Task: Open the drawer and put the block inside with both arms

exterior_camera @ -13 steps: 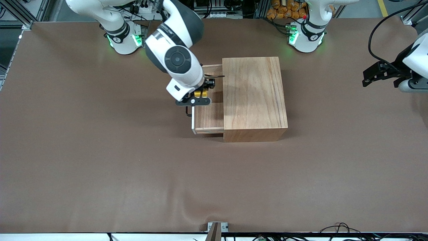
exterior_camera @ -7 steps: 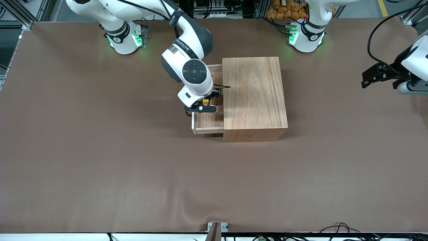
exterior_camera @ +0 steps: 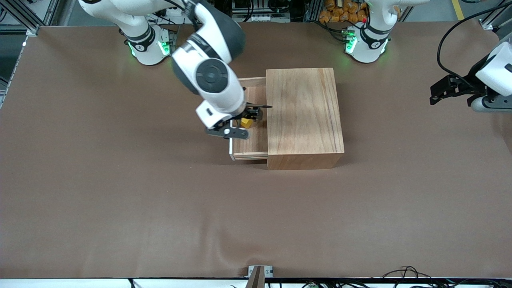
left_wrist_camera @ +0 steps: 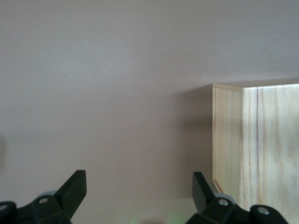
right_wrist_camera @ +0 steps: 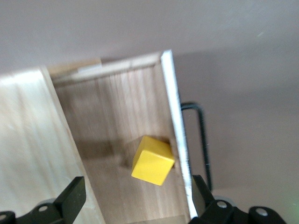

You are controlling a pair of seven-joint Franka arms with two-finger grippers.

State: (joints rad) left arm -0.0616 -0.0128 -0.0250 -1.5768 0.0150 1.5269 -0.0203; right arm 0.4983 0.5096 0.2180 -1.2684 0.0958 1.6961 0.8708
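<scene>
The drawer (exterior_camera: 251, 143) is pulled out of the light-wood box (exterior_camera: 304, 116) toward the right arm's end of the table. The yellow block (exterior_camera: 247, 122) lies free in the drawer, tilted, close to the white front panel (right_wrist_camera: 174, 112). The black handle (right_wrist_camera: 202, 140) shows outside that panel. My right gripper (exterior_camera: 242, 121) hangs open just above the drawer, and in the right wrist view it (right_wrist_camera: 138, 186) has the block (right_wrist_camera: 153, 161) below its spread fingers. My left gripper (exterior_camera: 440, 91) is open and empty over the table at the left arm's end, and it (left_wrist_camera: 139, 181) sees the box side (left_wrist_camera: 261, 149).
The brown table mat (exterior_camera: 160, 208) spreads wide around the box. The two arm bases (exterior_camera: 148, 46) stand along the table edge farthest from the front camera. Cables and a small bracket (exterior_camera: 259, 273) lie at the nearest table edge.
My right gripper held the block over the drawer, dipped down, let it go and lifted a little. The block now lies in the drawer. The left arm drifted slightly.
</scene>
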